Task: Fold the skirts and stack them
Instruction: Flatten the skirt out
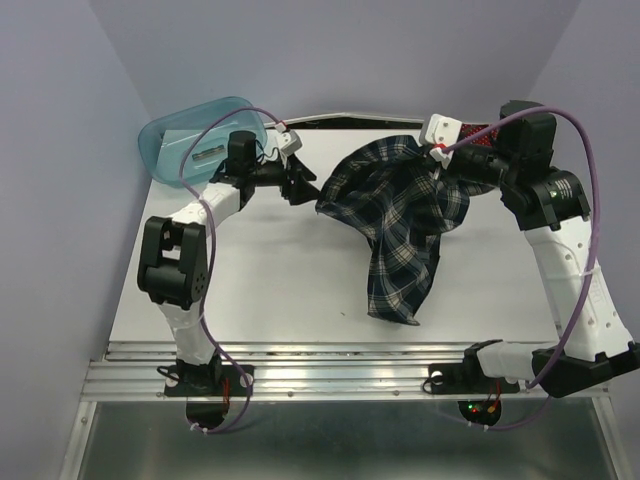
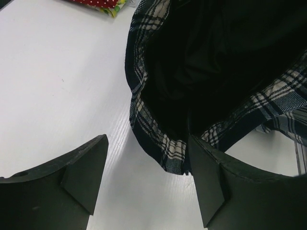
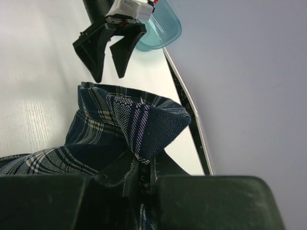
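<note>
The plaid skirt (image 1: 400,215) hangs from my right gripper above the white table. My right gripper (image 1: 441,158) is shut on a fold of it; the pinched cloth (image 3: 144,129) stands up from the closed jaws (image 3: 146,178). My left gripper (image 1: 300,186) is open and empty just left of the skirt's left edge. In the left wrist view (image 2: 148,177) the skirt's hem (image 2: 172,153) hangs between the fingers, close to the right finger (image 2: 211,182). A red dotted skirt (image 2: 96,5) and a yellowish cloth (image 2: 117,8) lie at the far edge, partly behind my right arm (image 1: 482,135).
A translucent teal tub (image 1: 200,140) stands at the table's back left corner, behind my left arm; it also shows in the right wrist view (image 3: 160,28). Purple walls close in the back and both sides. A metal rail (image 1: 350,370) runs along the near edge.
</note>
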Robot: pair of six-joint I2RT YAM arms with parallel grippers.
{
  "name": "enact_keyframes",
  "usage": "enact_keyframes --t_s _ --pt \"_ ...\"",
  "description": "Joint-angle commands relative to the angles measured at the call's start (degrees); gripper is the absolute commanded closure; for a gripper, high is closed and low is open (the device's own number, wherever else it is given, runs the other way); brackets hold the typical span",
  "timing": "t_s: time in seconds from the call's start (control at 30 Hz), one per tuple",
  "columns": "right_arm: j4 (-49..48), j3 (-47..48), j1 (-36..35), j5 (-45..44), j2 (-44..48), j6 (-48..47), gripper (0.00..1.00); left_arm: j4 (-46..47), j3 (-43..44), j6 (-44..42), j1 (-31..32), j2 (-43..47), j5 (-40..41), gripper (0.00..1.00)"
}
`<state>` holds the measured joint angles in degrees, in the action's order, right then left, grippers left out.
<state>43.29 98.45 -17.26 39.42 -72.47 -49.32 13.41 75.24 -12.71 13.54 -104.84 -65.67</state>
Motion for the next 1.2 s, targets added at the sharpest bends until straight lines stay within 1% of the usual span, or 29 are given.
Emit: enact_keyframes --t_s 0.0,0.2,0.3,0.37,0.4,0.43,0.5,0.53,0.6,0.63,0.67,0.7,0.73,0.77,0.8,0.87,0.9,0.93,0.97,1.0,1.03,1.07,1.17 --pt "-6.0 1.4 -0.1 0.8 1.8 -0.2 0.99 6.0 1.1 3.8 1.7 -1.3 -0.2 0.21" --pt "-6.3 1.3 -0.1 0.5 2.2 -0.5 0.99 9.1 4.2 5.9 2.9 -4.7 6.2 0.21" --pt "-6.8 0.9 -0.1 0.4 2.7 -0.4 0.99 9.9 6.4 6.3 3.2 -6.8 7.9 0.22" --pt "-7.6 0.5 -0.1 0.0 2.9 0.0 0.99 9.9 8.4 6.9 3.4 -8.4 7.6 0.25" --pt "-7.9 0.4 -0.1 -0.3 2.9 0.1 0.99 9.9 9.0 7.3 3.4 -9.1 7.1 0.29" --pt "-8.1 0.3 -0.1 -1.1 2.9 1.1 0.99 9.5 10.0 7.6 3.4 -9.7 6.7 0.38" --pt "-10.1 0.3 -0.1 -2.7 2.8 2.7 0.99 7.7 10.7 6.8 3.3 -10.8 7.0 0.52" --pt "-10.8 0.3 -0.1 -5.1 2.6 4.3 0.99 2.9 11.8 2.9 3.2 -11.2 9.1 0.66" --pt "-12.4 1.1 -0.1 -8.1 1.6 5.1 0.99 -3.9 13.2 -3.6 1.6 -11.5 14.6 0.79" --pt "-13.0 1.3 -0.1 -9.5 1.4 6.2 0.99 -9.0 13.6 -6.5 0.5 -11.3 15.9 0.93" --pt "-13.8 1.3 -0.1 -12.6 1.1 6.4 0.99 -10.6 13.3 -9.8 -0.6 -10.7 16.8 0.98" --pt "-15.2 1.3 -0.1 -14.0 0.6 6.8 0.99 -13.0 12.8 -11.2 -3.2 -8.7 18.3 1.0" --pt "-15.9 1.2 -0.1 -15.1 0.3 7.0 0.99 -13.1 12.3 -12.4 -4.4 -7.4 19.1 1.0" --pt "-16.4 1.1 -0.1 -16.9 0.0 7.3 0.99 -15.2 11.0 -14.6 -5.4 -5.8 19.8 1.0" --pt "-17.5 1.0 -0.1 -17.7 -0.3 7.6 0.99 -15.8 10.3 -15.5 -6.3 -2.2 20.5 1.0" --pt "-18.9 0.2 -0.1 -19.8 -1.0 8.4 0.99 -15.8 8.3 -17.0 -8.0 2.0 25.0 1.0" --pt "-20.0 0.2 -0.1 -20.5 -1.2 8.5 0.99 -15.6 8.0 -17.5 -8.2 5.5 30.2 1.0" --pt "-20.4 0.1 -0.1 -21.3 -1.4 8.8 0.99 -15.8 8.2 -17.9 -8.2 6.8 32.7 1.0" --pt "-21.3 0.0 -0.1 -22.9 -1.8 8.9 0.99 -18.7 9.8 -20.2 -8.3 8.8 34.7 1.0" --pt "-21.7 -0.2 -0.1 -23.5 -2.0 8.8 0.99 -20.4 10.7 -20.9 -8.3 9.7 38.5 1.0" --pt "-21.9 -0.3 -0.1 -24.2 -2.2 8.7 0.99 -21.8 11.8 -21.7 -8.3 10.3 40.6 1.0" --pt "-22.3 -0.5 -0.1 -24.9 -2.2 8.9 0.99 -24.6 13.4 -22.4 -8.3 11.0 42.1 1.0" --pt "-24.7 -2.8 1.0 -25.6 -2.2 9.9 0.99 -28.9 16.2 -24.4 -8.4 12.3 46.8 1.0"
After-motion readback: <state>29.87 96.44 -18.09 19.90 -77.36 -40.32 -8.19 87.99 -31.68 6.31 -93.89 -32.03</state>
